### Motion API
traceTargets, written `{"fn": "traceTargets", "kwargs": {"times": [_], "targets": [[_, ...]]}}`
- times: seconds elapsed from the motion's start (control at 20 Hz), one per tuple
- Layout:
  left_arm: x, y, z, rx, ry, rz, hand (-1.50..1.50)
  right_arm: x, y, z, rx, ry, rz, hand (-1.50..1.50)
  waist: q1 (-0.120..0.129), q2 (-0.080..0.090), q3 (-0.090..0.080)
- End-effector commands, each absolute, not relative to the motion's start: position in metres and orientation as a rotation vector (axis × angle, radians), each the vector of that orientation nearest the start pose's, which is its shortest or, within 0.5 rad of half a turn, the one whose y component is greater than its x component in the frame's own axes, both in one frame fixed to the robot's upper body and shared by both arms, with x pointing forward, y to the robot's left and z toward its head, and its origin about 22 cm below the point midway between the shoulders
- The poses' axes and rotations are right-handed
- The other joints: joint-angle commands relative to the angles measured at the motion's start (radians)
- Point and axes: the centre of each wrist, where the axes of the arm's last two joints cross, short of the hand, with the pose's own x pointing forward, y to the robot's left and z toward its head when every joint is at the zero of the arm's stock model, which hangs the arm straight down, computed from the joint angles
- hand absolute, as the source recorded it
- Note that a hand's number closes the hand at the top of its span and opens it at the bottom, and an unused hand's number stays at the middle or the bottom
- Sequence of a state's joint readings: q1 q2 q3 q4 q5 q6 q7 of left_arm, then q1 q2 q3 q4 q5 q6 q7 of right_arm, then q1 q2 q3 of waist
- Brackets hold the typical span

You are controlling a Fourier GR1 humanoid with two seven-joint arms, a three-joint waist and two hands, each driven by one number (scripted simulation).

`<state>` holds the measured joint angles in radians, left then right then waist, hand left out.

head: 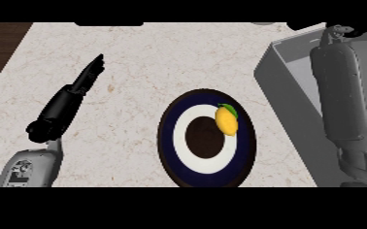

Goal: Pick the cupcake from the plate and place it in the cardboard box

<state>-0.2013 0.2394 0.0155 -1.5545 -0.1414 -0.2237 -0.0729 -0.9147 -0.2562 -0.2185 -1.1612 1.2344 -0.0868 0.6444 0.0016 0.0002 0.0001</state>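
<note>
While a yellow lemon-like fruit (227, 120) is lying on the round navy-white plate (208, 169), the left hand (90, 73) is hanging straight-fingered — right hand (337, 30): cannot tell.

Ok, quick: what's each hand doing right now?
Left hand: open, holding nothing.
Right hand: over the cardboard box, state cannot be told.

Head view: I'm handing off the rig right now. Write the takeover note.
Left robot hand: open, resting at the counter's left, holding nothing.
Right robot hand: over the box's far end, mostly hidden; grasp cannot be told.
Plate: holds only a lemon; no cupcake in view.
Done: the cupcake is off the plate, it seems.
Left: check that it is in the box, then withdraw that robot hand.
</note>
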Motion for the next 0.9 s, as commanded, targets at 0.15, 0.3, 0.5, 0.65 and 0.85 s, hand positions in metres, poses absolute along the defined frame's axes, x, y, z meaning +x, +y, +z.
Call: {"fn": "traceTargets", "kwargs": {"times": [0.15,0.3,0.5,0.65,0.85], "targets": [[0.294,0.264,0.078,0.093,-1.747,-0.529,0.0,0.406,-0.303,0.199,-1.446,-1.057,0.459,1.5,-0.004,-0.001,0.0],[0.282,0.272,0.071,0.096,-1.74,-0.531,0.0,0.406,-0.331,0.191,-1.305,-0.928,0.514,1.5,0.002,-0.002,0.0],[0.284,0.276,0.061,0.095,-1.759,-0.532,0.0,0.399,-0.38,0.189,-1.195,-0.869,0.526,1.5,0.004,0.003,0.0],[0.3,0.267,0.071,0.103,-1.746,-0.532,0.0,0.396,-0.396,0.163,-1.132,-0.824,0.586,1.5,0.005,0.006,0.001],[0.293,0.275,0.071,0.1,-1.747,-0.542,0.0,0.389,-0.424,0.183,-1.049,-0.7,0.614,1.5,0.006,0.002,0.0]]}}
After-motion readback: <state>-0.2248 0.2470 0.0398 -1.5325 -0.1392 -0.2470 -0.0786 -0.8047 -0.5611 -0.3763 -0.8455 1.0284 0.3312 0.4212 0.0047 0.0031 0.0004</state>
